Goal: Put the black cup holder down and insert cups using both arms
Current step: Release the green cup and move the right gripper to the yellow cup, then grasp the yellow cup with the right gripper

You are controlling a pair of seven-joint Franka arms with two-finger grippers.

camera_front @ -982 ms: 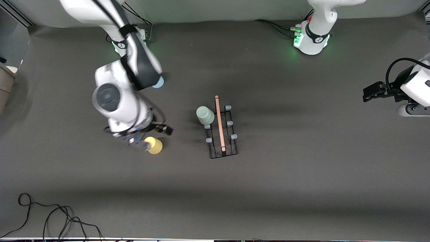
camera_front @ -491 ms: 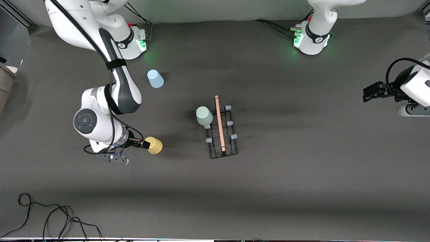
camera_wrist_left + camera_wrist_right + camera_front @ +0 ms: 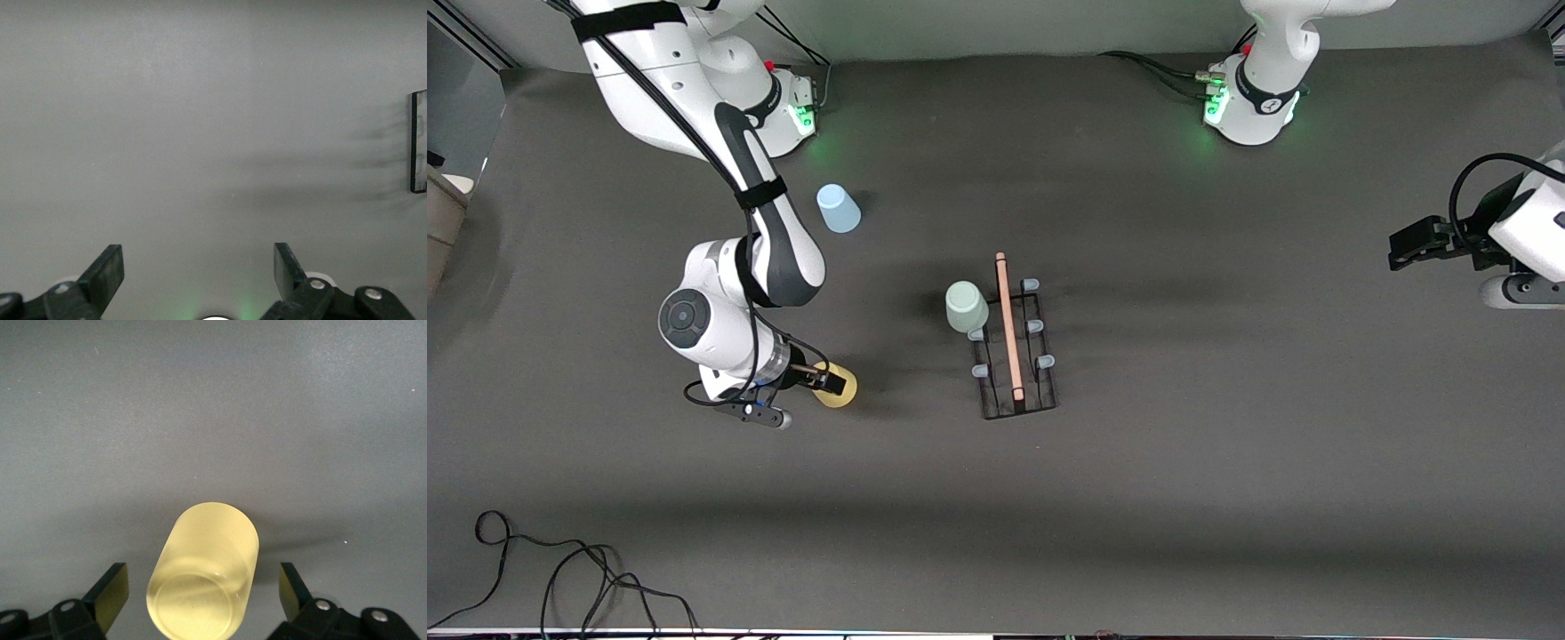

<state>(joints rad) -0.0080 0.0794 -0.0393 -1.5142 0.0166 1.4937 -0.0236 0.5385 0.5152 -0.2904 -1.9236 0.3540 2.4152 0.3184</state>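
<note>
The black cup holder (image 3: pixel 1016 369) stands mid-table with its wooden rod (image 3: pixel 1008 329) on top. A pale grey-green cup (image 3: pixel 967 307) sits upside down on one of its prongs, on the side toward the right arm's end. The yellow cup (image 3: pixel 843 388) stands upside down on the table. My right gripper (image 3: pixel 829 382) is open around it; in the right wrist view the yellow cup (image 3: pixel 203 583) lies between the fingers (image 3: pixel 110 590) of my right gripper (image 3: pixel 202 595), with gaps on both sides. The light blue cup (image 3: pixel 838 209) stands near the right arm's base. My left gripper (image 3: pixel 1405 249) waits open and empty at the left arm's end, and it shows open in the left wrist view (image 3: pixel 198 273).
A black cable (image 3: pixel 560 569) lies coiled at the near corner at the right arm's end. A thin dark frame edge (image 3: pixel 419 141) shows at the side of the left wrist view. Cables run by both green-lit bases.
The right arm has swung and turned, uncovering the light blue cup. Its open gripper has come in low around the yellow cup. The left arm has not moved.
</note>
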